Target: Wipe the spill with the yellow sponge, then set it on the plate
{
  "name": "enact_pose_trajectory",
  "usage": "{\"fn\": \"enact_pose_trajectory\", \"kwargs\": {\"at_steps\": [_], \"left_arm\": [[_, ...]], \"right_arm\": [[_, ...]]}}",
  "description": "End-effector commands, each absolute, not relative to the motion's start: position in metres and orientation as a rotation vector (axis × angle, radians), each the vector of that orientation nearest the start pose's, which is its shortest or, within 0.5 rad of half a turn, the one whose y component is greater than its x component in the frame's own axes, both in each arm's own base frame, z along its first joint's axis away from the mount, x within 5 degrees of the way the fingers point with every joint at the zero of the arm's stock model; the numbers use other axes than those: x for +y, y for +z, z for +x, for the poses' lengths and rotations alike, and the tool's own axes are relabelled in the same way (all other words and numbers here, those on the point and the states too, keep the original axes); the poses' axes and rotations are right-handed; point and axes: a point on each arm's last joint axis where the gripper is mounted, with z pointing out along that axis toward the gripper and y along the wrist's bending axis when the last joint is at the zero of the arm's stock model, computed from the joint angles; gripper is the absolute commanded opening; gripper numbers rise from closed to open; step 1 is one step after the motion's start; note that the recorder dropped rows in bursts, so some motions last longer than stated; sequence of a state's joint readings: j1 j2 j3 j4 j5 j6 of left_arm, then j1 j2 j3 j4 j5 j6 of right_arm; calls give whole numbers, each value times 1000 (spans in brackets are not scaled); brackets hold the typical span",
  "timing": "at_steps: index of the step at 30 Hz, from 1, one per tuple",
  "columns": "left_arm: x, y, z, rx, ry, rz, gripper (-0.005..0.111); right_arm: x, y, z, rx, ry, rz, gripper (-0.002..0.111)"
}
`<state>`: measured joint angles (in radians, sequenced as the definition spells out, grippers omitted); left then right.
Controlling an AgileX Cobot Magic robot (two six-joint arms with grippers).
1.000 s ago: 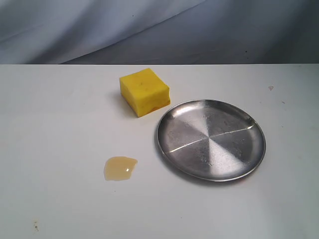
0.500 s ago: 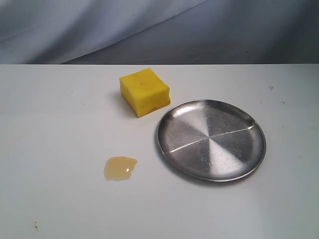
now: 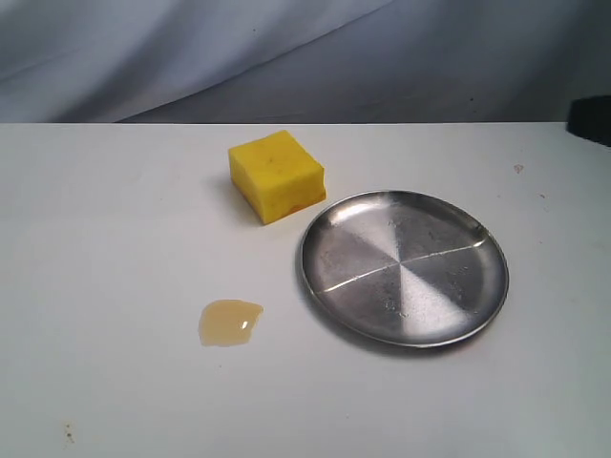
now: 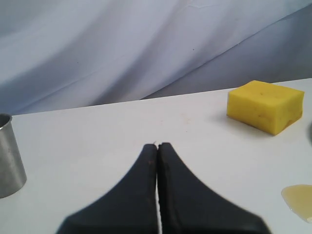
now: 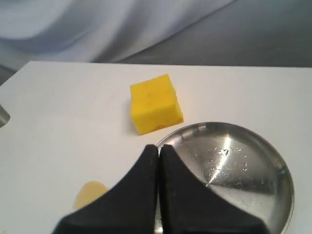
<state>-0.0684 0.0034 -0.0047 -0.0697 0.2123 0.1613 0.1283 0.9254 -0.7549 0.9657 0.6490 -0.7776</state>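
The yellow sponge (image 3: 277,176) sits on the white table, behind the left edge of the round metal plate (image 3: 405,267). The amber spill (image 3: 229,322) lies in front of the sponge, to the left of the plate. My left gripper (image 4: 158,145) is shut and empty; the sponge (image 4: 264,106) and a bit of the spill (image 4: 300,201) show beyond it. My right gripper (image 5: 159,146) is shut and empty, high up to the right of the plate, with the sponge (image 5: 155,103) and the spill (image 5: 89,193) in its view.
A dark part of the right arm (image 3: 592,118) pokes in at the right edge of the exterior view. A metal cup (image 4: 9,156) stands on the table in the left wrist view. A blue-grey cloth (image 3: 305,57) hangs behind the table.
A dark part of the right arm has come into the exterior view at the right edge. The sponge, spill and plate have not moved.
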Motion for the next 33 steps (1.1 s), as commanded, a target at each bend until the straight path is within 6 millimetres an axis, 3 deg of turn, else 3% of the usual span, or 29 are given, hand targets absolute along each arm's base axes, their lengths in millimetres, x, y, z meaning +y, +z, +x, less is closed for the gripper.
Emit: {"fn": "enact_pose_trajectory", "kwargs": {"at_steps": [1,5,11,14,16,18,22,24,33], "left_arm": [[-5,195,56,1682,6,147,0],[-5,195,56,1682,6,147,0],[-5,195,56,1682,6,147,0],[-5,195,56,1682,6,147,0],[-5,195,56,1682,6,147,0],[-5,195,56,1682,6,147,0],[-5,195,56,1682,6,147,0],[-5,195,56,1682,6,147,0],[-5,195,56,1682,6,147,0]], "right_arm": [[93,326,228,2102,684,-487,0],[139,301,293,2156,628,-604,0],[200,263,370,2184,629,-744,0],[223,247,392,2163,566,-861,1],[238,239,405,2145,546,-907,9],[249,236,416,2134,562,-901,21],[270,218,438,2154,616,-850,58],[275,205,448,2178,634,-804,68],[289,147,474,2271,660,-755,71]]}}
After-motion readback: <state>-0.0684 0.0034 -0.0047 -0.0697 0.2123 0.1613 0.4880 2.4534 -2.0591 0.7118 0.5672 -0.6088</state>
